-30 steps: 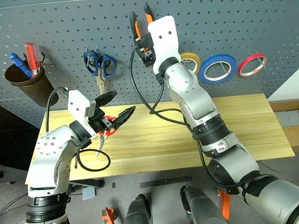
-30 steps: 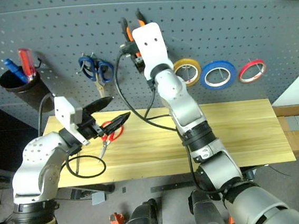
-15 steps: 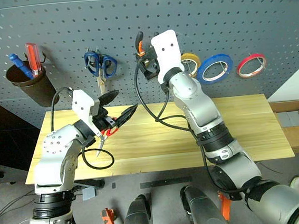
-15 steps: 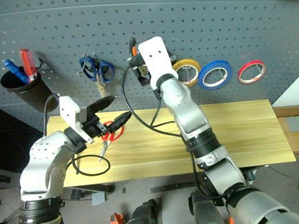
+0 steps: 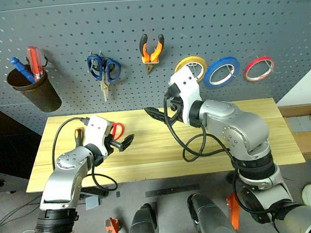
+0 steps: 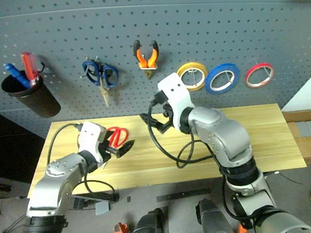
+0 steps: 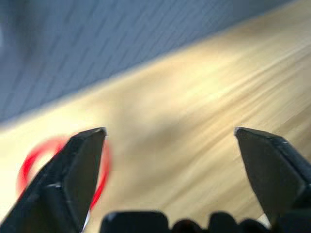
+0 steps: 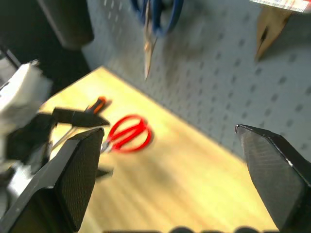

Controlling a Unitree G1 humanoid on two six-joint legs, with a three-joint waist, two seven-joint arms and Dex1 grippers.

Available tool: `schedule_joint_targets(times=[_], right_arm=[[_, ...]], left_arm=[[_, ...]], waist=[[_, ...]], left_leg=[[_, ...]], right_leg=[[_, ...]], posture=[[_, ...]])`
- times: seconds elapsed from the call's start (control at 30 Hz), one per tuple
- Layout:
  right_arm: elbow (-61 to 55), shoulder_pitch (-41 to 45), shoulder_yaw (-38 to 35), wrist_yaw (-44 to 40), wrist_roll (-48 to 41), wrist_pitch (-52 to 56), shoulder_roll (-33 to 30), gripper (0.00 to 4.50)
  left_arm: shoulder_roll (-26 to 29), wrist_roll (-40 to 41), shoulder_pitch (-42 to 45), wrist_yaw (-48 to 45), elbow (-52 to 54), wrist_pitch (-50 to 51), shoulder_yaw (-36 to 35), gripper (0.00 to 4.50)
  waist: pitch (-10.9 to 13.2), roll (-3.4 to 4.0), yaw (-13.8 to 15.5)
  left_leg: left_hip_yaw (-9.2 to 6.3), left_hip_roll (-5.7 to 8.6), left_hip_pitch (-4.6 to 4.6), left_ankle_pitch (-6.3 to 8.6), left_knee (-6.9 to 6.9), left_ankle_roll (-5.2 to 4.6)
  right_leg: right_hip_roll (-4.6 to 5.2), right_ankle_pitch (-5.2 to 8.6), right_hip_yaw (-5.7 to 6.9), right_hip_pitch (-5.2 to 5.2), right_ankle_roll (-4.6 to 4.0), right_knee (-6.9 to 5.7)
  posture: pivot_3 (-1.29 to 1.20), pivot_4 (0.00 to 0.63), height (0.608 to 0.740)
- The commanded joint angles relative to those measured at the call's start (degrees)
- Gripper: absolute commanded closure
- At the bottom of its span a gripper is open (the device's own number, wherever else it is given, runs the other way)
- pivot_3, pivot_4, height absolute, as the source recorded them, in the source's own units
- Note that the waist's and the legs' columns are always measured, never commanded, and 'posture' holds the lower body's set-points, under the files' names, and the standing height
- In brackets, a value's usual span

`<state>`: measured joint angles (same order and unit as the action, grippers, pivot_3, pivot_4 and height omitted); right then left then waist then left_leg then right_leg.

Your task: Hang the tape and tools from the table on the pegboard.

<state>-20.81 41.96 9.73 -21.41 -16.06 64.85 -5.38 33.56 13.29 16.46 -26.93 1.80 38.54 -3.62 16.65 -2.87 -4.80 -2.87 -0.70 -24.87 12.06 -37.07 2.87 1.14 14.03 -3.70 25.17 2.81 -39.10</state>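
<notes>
The orange-handled pliers [image 5: 150,45] hang on the dark grey pegboard [image 5: 256,13], and the blue tape [image 5: 223,71] hangs to their right. Red-handled scissors [image 5: 116,130] lie on the light wood table [image 5: 279,137] at its left. My left gripper [image 5: 126,142] is open and low over the table, just right of the scissors' handles [image 7: 29,162]. A black-and-orange screwdriver handle [image 8: 95,104] lies beside that arm. Above the table's middle my right gripper [image 5: 154,114] is open and empty, pointing left towards the scissors [image 8: 127,133].
On the pegboard a brown cup [image 5: 31,87] holds red and blue screwdrivers. Blue scissors [image 5: 104,67] hang left of the pliers. A yellow roll [image 5: 190,64] and a red roll [image 5: 260,68] flank the blue tape. Black cables [image 5: 200,148] trail over the table.
My right gripper let go of the pliers, which now hang on the pegboard, and drew back down over the table. My left gripper sank to the table beside the red scissors.
</notes>
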Motion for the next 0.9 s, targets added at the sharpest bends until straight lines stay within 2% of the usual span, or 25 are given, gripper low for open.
schedule_joint_targets(times=[0.03,0.27,0.53,0.87,0.9], right_arm=[[-4.95,-0.65,1.81,0.28,-2.74,3.42,1.31,0.00],[-7.87,-1.97,7.36,0.68,-4.40,7.44,1.07,0.00],[-7.33,-0.99,15.00,-0.89,-3.66,5.99,-1.32,0.00],[-6.67,-1.12,15.42,0.38,-2.66,4.25,-2.27,0.00],[-6.53,-1.09,15.30,0.50,-2.56,4.13,-2.33,0.00]], left_arm=[[1.61,-2.50,2.97,2.89,-4.69,5.17,-1.09,0.04],[2.47,-3.73,7.81,0.13,-15.53,5.71,0.83,0.04],[2.45,-8.30,16.60,-3.39,-33.78,-1.62,4.50,0.04],[0.67,-10.17,21.20,-4.68,-42.41,-5.01,5.09,0.04],[0.57,-10.07,21.28,-4.69,-42.58,-5.08,4.93,0.21]], waist=[[0.00,0.00,-0.05],[0.00,0.00,0.02],[0.00,-0.01,-0.01],[0.01,-0.01,-0.12],[0.01,-0.01,-0.15]], left_leg=[[0.00,0.01,0.00,0.00,0.00,0.00],[-0.01,0.00,-0.01,0.00,0.01,0.00],[0.05,0.02,-0.02,0.00,0.00,0.00],[0.01,0.00,-0.02,0.01,0.01,0.00],[0.01,0.00,-0.02,0.01,0.01,0.00]], right_leg=[[0.00,0.00,0.01,0.00,0.00,0.00],[0.07,0.00,0.00,0.00,0.00,0.05],[0.04,0.00,0.06,-0.01,0.00,0.06],[0.06,0.00,0.05,0.00,0.00,0.07],[0.06,0.00,0.05,0.00,0.00,0.07]], posture=[[-0.07,0.243,0.740],[-0.08,0.262,0.740],[-0.10,0.279,0.740],[-0.12,0.285,0.740],[-0.12,0.284,0.740]])
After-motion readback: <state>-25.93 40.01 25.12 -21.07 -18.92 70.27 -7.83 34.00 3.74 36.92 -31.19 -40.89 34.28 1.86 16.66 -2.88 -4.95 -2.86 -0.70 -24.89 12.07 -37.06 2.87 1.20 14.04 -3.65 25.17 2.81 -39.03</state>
